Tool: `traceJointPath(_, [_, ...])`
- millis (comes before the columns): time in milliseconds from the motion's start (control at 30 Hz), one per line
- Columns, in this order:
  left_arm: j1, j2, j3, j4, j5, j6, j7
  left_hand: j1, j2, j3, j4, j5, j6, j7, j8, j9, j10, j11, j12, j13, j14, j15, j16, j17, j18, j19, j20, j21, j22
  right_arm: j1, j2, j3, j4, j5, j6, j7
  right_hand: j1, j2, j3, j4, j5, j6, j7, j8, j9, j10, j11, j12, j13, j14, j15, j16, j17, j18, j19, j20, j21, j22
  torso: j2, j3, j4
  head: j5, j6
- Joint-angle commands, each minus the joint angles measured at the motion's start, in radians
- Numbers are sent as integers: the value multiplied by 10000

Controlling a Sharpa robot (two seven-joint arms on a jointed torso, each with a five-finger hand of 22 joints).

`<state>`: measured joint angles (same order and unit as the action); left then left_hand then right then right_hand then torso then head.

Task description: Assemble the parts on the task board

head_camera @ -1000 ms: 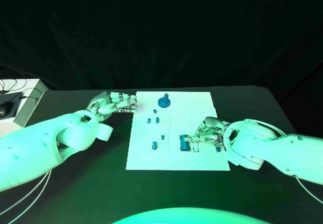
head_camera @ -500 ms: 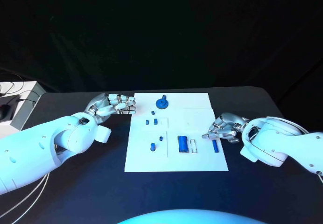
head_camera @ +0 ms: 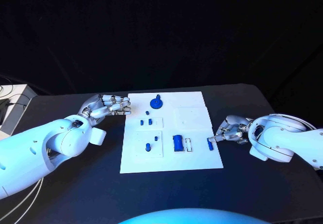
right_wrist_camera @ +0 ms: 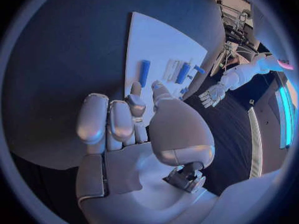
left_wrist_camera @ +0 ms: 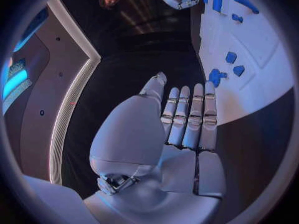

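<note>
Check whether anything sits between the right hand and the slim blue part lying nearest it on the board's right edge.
Nothing visible does. The right hand is beside the board's right edge, its fingers right next to the slim blue part on the task board; whether they touch is unclear.

Three cameras on my rig: one overhead, one at each wrist.

From the head I look moderately down on the black table (head_camera: 80,186), the task board (head_camera: 195,161) mid-frame and some way off. My left wrist camera sits close behind the left hand (left_wrist_camera: 168,134), facing across the table toward the board's near edge (left_wrist_camera: 249,99). My right wrist camera sits close behind the right hand (right_wrist_camera: 131,129), facing the board's opposite edge (right_wrist_camera: 134,50). All three share the board; each wrist view catches the other hand.
</note>
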<state>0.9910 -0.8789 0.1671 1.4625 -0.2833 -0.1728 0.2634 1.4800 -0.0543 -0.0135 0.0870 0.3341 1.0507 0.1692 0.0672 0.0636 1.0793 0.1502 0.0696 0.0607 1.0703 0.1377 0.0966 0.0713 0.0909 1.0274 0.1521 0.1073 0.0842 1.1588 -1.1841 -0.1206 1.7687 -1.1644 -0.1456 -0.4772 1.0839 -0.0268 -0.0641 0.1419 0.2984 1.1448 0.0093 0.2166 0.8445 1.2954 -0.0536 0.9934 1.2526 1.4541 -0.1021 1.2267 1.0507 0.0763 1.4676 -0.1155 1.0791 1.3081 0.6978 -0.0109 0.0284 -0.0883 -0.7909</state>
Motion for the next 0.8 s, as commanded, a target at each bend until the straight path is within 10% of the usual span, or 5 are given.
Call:
traceJointPath(33, [-25, 14, 8, 40, 62, 151, 177, 65, 71, 12, 34, 29, -64, -20, -31, -1, -9, -14, -29, -8, -49, -17, 59, -5, 62, 20, 84, 11, -7, -87, 53, -4, 46, -738, 613, -669, -77, -96, 25, 130, 31, 49, -12, 40, 16, 73, -5, 48, 28, -7, -64, 70, 18, -106, 567, -60, 88, 1470, 2, -2, 30, -39, -16])
traceJointPath(800, [-47, -40, 9, 49, 80, 163, 123, 43, 78, 19, 49, 30, -57, -20, -35, -2, 2, -16, -34, -8, -43, -21, 67, -6, 53, 21, 76, 21, -4, -402, 602, -8, 1, -1203, 251, -1006, -257, -350, 270, 684, 52, 13, -5, 38, 99, 67, 1, -21, 97, -8, -61, 93, 61, -107, 552, -59, 117, 1469, 16, -13, 22, 28, -79])
